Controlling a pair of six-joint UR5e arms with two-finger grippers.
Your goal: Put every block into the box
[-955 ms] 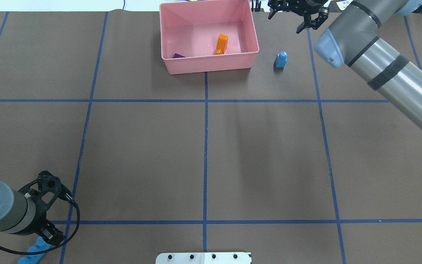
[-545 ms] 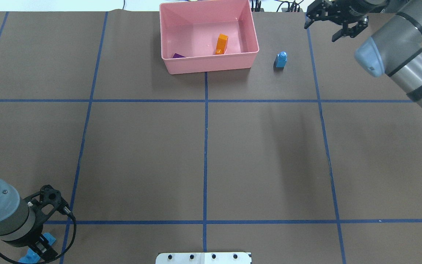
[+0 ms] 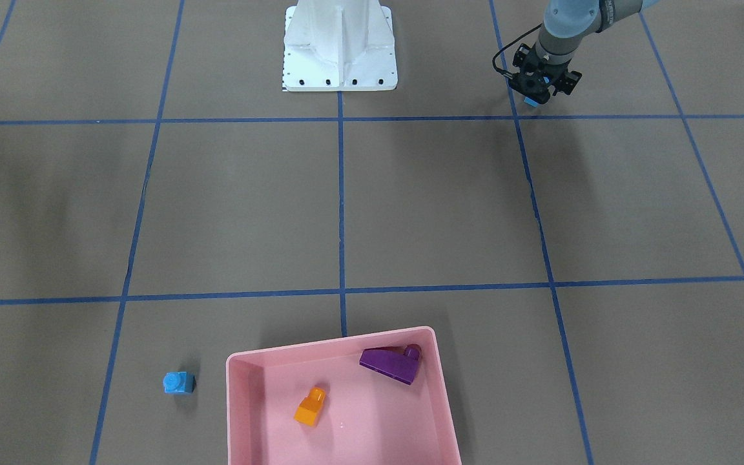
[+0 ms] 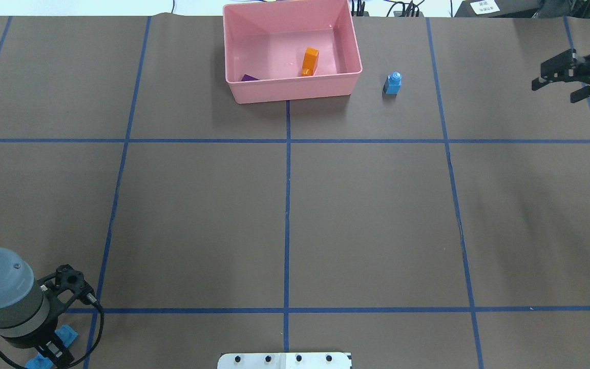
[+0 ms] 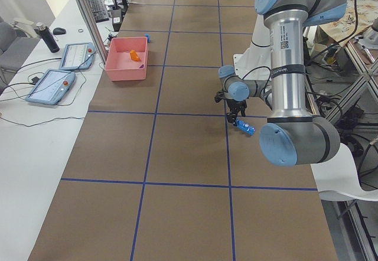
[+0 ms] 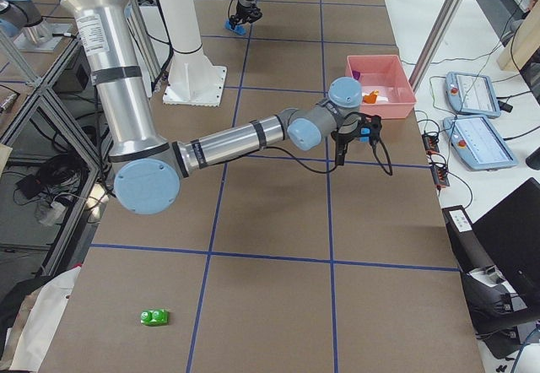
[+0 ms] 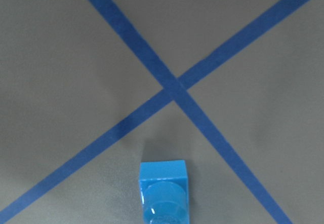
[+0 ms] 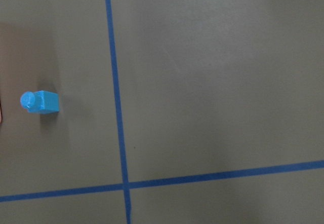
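Observation:
The pink box [image 4: 295, 93] stands at the table's far middle and holds the orange brick [image 4: 310, 61] and the purple sloped brick [image 4: 249, 78]; the box also shows in the front view [image 3: 340, 341]. The small blue brick [image 4: 393, 83] stands on the table right of the box. My left gripper [image 4: 51, 349] is low at the near left, open, straddling the long blue brick [image 4: 68, 335], whose end shows in the left wrist view [image 7: 163, 193]. My right gripper [image 4: 556, 89] is open and empty at the far right. The green brick [image 6: 154, 316] lies on the table's right end, out of the overhead view.
The white pedestal [image 3: 340, 45] stands at the near middle edge. Blue tape lines cross the brown table cover. Tablets and cables lie on a side bench [image 5: 65, 66] behind the box.
My right arm has swung from beside the box to the table's far right edge. My left gripper has come down over the long blue brick.

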